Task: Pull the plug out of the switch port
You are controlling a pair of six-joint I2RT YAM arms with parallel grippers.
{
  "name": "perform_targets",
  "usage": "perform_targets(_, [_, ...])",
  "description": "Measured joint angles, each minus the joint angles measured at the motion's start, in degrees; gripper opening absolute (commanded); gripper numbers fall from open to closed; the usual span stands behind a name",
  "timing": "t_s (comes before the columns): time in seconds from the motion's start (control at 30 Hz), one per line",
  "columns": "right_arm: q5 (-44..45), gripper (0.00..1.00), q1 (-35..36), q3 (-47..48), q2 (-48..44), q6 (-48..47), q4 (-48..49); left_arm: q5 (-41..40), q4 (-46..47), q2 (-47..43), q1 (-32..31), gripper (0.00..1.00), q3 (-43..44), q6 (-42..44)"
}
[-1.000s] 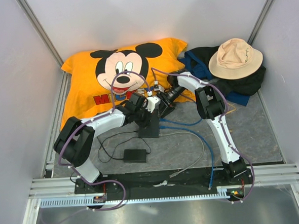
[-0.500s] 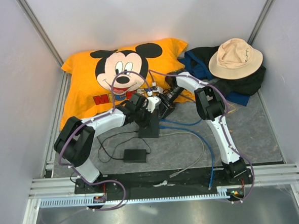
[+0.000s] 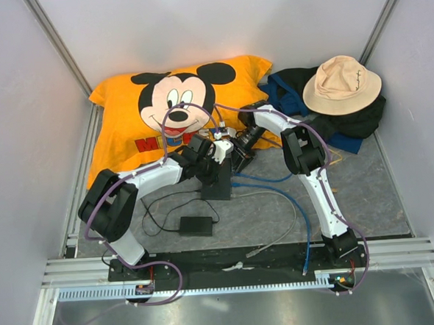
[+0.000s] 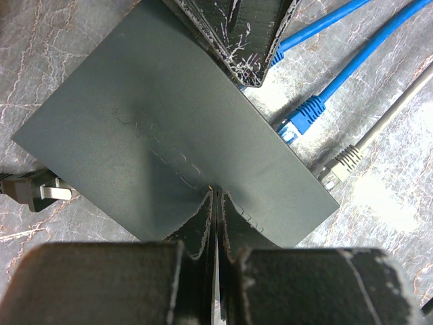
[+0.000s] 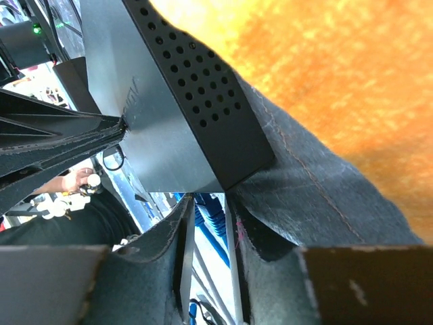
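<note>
The switch [image 4: 169, 115] lies flat on the gray marbled counter [image 4: 379, 203], between the two arms and just in front of the orange pillow [image 3: 126, 124]. The left claw [image 4: 215, 203] is closed tight on nothing, and its joined tips press down on the switch's top face near its middle.

Along the socket edge, a blue plug [image 4: 298, 124] and a gray plug [image 4: 336, 167] sit in or against their ports. A second blue cable [image 4: 325, 24] runs in under the right claw [image 5: 208, 203]. That claw reaches the switch at the far corner of the same edge. From its wrist view, the fingers stand a narrow gap apart with blue showing between them. It may be pinching that cable's plug, but I cannot tell whether it grips anything.

A black power connector [image 4: 34, 191] sits at the opposite edge of the switch. The power brick [image 3: 196, 225] lies nearer the arm bases.
</note>
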Motion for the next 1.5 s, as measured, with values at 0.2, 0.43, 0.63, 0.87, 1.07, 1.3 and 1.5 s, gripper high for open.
perform_targets(0.2, [0.00, 0.24, -0.02, 0.57, 0.42, 0.02, -0.46, 0.00, 0.00, 0.00, -0.02, 0.02, 0.00, 0.00])
perform_targets(0.43, [0.04, 0.14, -0.02, 0.68, 0.48, 0.04, -0.57, 0.00, -0.07, 0.04, -0.02, 0.02, 0.07, 0.00])
perform_targets(0.63, [0.09, 0.00, -0.02, 0.68, 0.48, 0.02, -0.57, 0.02, -0.07, 0.04, -0.02, 0.02, 0.07, 0.00])
perform_targets(0.87, [0.28, 0.00, -0.02, 1.66, 1.05, -0.37, -1.57, 0.02, -0.07, 0.04, -0.02, 0.02, 0.07, 0.00])
perform_targets(1.07, [0.55, 0.00, -0.02, 4.46, 2.62, -2.01, -4.22, 0.02, -0.07, 0.04, -0.02, 0.02, 0.07, 0.00])
perform_targets(1.3, [1.60, 0.00, 0.11, 7.74, 4.17, -3.69, -7.26, -0.02, -0.07, 0.04, -0.11, 0.02, 0.07, 0.00])
perform_targets(1.5, [4.94, 0.00, -0.24, 9.94, 5.20, -5.75, -11.28, -0.07, 0.15, 0.15, -0.20, 0.02, 0.11, 0.00])
